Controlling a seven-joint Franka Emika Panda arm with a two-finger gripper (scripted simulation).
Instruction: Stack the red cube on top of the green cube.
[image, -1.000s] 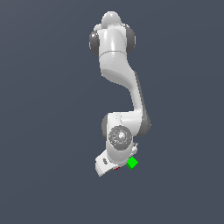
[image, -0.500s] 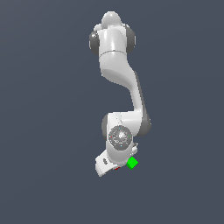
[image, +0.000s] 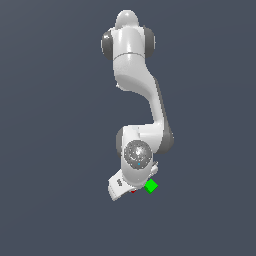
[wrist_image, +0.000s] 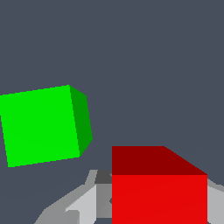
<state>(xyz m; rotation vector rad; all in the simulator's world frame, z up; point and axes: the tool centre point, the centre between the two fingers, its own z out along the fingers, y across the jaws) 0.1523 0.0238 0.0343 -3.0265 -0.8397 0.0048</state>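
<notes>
In the wrist view the red cube (wrist_image: 159, 188) sits between the grey fingers (wrist_image: 87, 203) of my gripper (wrist_image: 159, 208), which is shut on it with a finger against each side. The green cube (wrist_image: 41, 127) lies on the floor close beside it, apart from it and turned at a slight angle. In the exterior view the white hand (image: 121, 187) hides nearly all of the red cube (image: 133, 191); only a red sliver shows. The green cube (image: 151, 186) shows just to the exterior view's right of the hand.
The arm (image: 135, 90) reaches from its base at the top of the exterior view down over the cubes. A plain dark grey floor (image: 50, 150) lies all around.
</notes>
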